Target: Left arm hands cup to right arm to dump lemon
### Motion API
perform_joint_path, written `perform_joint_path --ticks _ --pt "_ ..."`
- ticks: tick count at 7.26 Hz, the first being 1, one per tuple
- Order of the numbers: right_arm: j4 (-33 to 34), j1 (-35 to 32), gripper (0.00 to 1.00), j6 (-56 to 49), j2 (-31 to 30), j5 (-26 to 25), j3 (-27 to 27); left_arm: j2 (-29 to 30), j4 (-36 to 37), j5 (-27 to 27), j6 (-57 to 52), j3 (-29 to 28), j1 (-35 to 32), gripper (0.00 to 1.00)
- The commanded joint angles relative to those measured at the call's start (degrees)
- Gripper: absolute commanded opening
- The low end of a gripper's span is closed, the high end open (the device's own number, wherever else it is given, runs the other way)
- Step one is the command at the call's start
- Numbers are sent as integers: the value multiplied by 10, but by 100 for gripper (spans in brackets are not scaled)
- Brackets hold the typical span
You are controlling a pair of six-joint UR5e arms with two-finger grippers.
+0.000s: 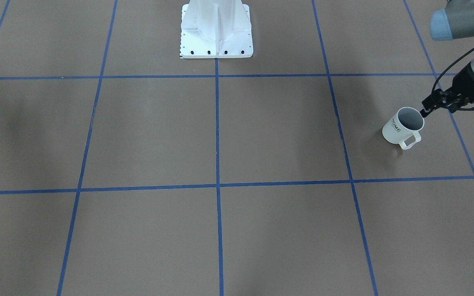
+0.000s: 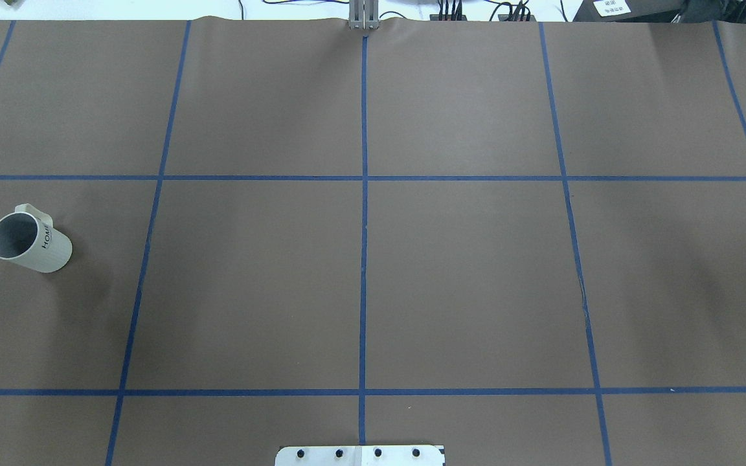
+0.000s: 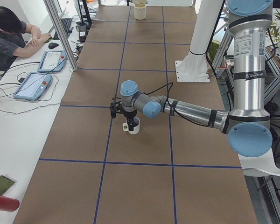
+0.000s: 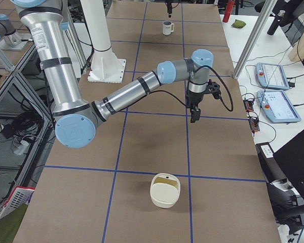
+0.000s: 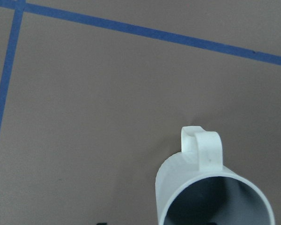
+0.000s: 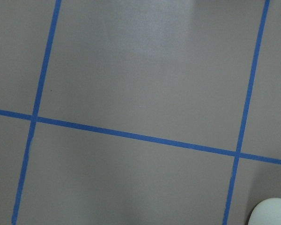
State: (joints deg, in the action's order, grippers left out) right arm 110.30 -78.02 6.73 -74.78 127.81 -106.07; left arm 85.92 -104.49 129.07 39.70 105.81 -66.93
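Cup (image 1: pixel 401 130) stands upright on your counter (image 1: pixel 220 135) at the robot's left end, handle turned toward your side, with the left hand (image 1: pixel 436 107) spread open just over its rim, while the right hand (image 4: pixel 194 115) hangs well apart, also open.

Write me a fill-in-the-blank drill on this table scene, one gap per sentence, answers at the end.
1. The cup stands ___ on the table.
2. Its dark lettering reads ___.
3. The tool close by the cup's rim belongs to the robot's ___ arm.
4. The tape lines across the table are ___ in colour.
Missing words: upright; HOME; left; blue.
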Motion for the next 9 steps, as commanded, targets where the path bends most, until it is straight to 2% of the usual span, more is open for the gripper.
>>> perform_joint_path --ticks 1,2,3,4,5,7,8,9 --pt "1 -5 100 -3 -10 4 11 60 120 -1 -178 -18 -90 100" --pt "0 -19 100 -8 -23 16 11 64 125 0 -251 -50 -135 100" --pt "0 -37 100 -58 -44 34 12 66 125 2 -341 -82 -177 100" --pt "0 -55 100 -89 -59 37 12 70 126 4 -349 -103 -205 100" --pt "0 -70 100 -90 -77 63 12 72 129 19 -347 -111 -205 100" --pt "-3 -84 100 -94 -107 72 10 59 88 24 -356 -120 -206 100" --pt "-37 -84 100 -95 -126 66 14 71 88 26 -349 -136 -205 100" --pt "-87 -85 100 -94 -131 64 46 84 110 26 -349 -134 -206 100"
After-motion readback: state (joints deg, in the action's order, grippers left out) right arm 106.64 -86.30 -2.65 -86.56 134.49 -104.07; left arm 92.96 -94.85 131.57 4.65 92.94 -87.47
